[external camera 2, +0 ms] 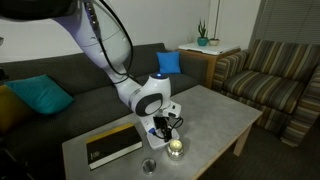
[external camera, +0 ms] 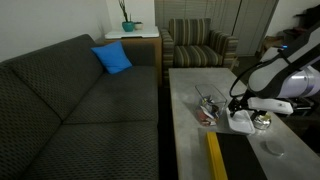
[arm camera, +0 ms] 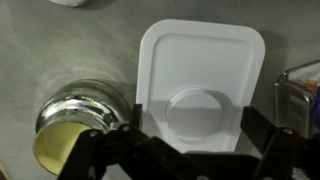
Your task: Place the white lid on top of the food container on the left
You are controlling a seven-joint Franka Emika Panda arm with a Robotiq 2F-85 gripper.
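The white lid (arm camera: 200,70) lies flat on the grey table, in the middle of the wrist view, and shows as a white patch in an exterior view (external camera: 243,122). My gripper (arm camera: 195,125) is open just above it, with one finger at each side of the lid's near end (external camera: 240,108). The food container (external camera: 208,108), clear with dark and reddish contents, stands to the left of the lid and apart from it. Only its edge shows at the right of the wrist view (arm camera: 300,92). In the exterior view from the table's far side (external camera 2: 165,122) the gripper partly hides the lid.
A small round container with yellowish contents (arm camera: 72,135) (external camera: 262,122) stands close beside the lid (external camera 2: 176,148). A small grey disc (external camera: 275,148) (external camera 2: 149,165) lies near the table edge. A black and yellow book (external camera: 225,160) (external camera 2: 112,145) lies on the table. A dark sofa (external camera: 80,100) runs alongside.
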